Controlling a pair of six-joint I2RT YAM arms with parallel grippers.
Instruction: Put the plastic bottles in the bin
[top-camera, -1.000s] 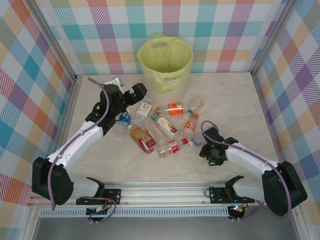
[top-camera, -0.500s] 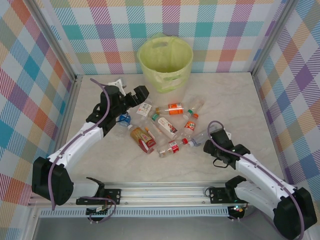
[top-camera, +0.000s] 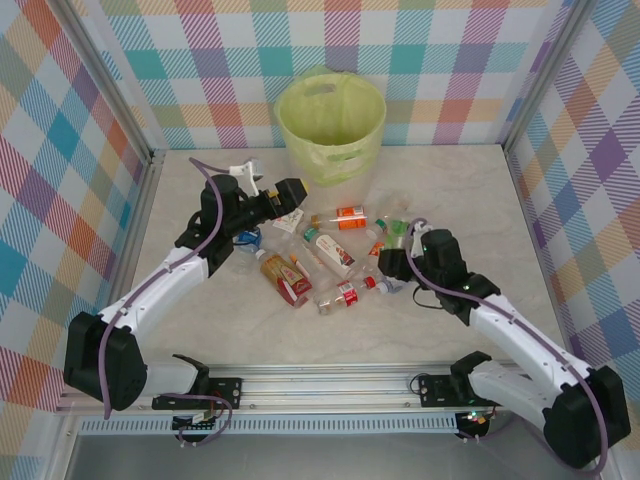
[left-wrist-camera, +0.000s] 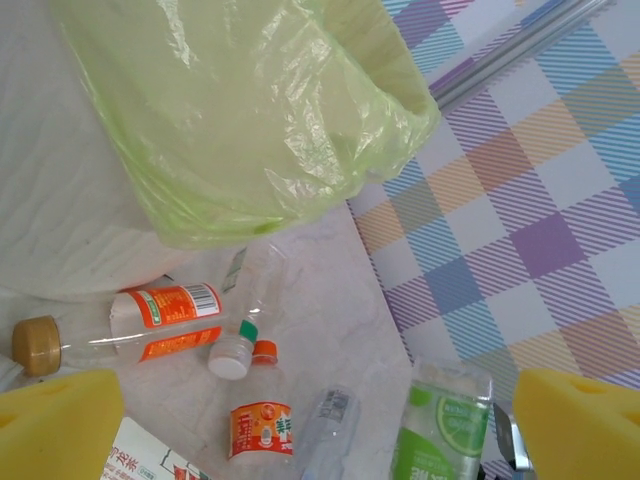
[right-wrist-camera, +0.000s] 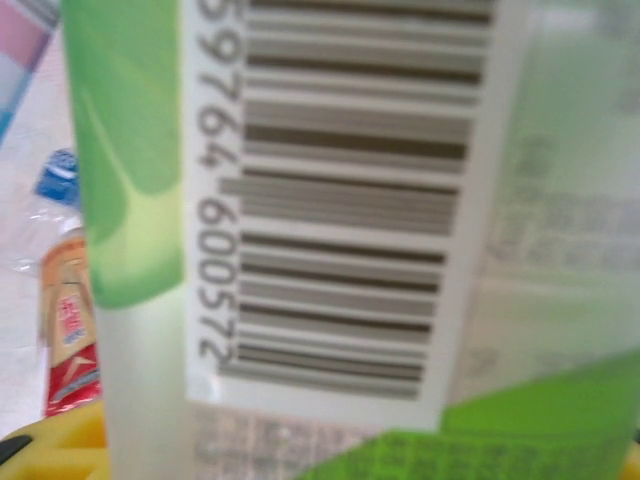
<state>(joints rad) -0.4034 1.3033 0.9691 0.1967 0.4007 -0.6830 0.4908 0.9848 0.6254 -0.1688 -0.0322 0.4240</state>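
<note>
right hand (top-camera: 402, 252) raised forward with green-label bottle (top-camera: 398, 231), left hand (top-camera: 268, 185) swung rightward

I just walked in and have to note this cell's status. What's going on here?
Two robot arms are sorting plastic bottles into the lined bin at the back of the table. The right gripper is closed on a green-labelled bottle at the right edge of the pile. The left gripper is open and empty, over the bottles nearest the bin. The other bottles lie scattered on the table.

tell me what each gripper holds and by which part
The right gripper holds the green-labelled bottle by its labelled body; the left gripper is open, holding nothing.
</note>
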